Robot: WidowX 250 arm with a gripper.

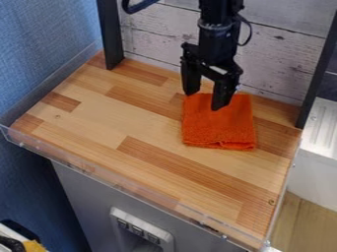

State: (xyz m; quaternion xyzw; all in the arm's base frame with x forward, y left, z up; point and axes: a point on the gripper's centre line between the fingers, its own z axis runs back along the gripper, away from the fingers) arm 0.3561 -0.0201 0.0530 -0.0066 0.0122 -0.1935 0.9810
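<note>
Black gripper (205, 100) hung down from the top edge of the view, over the back right part of the wooden worktop (99, 118). State: released, its two fingers well spread with a gap between them, nothing grasped. Fingertips were at the back part of the orange cloth (219, 129), one by its back left corner, the other over its back half; could not tell if they touched the fabric or hung just above it. Cloth lay flat on the worktop, folded into a rough square, right of the middle, with its folded layers showing along the front edge. A thin black cable (249, 34) looped out beside the arm. Behind the worktop stood whitewashed planks (154, 37), framed by a dark left post (111, 34) and a dark right post (319, 74). Clear edging (125, 188) ran along the front of the worktop, with a grey cabinet (79, 184) beneath, which had a light-framed panel (118, 212) on its front. Blue wall (46, 39) at left, white ridged fixture (322, 133) at right, pale wood floor (299, 224) at bottom right. Something yellow (33, 246) sat in the bottom left corner, partly cut off.
</note>
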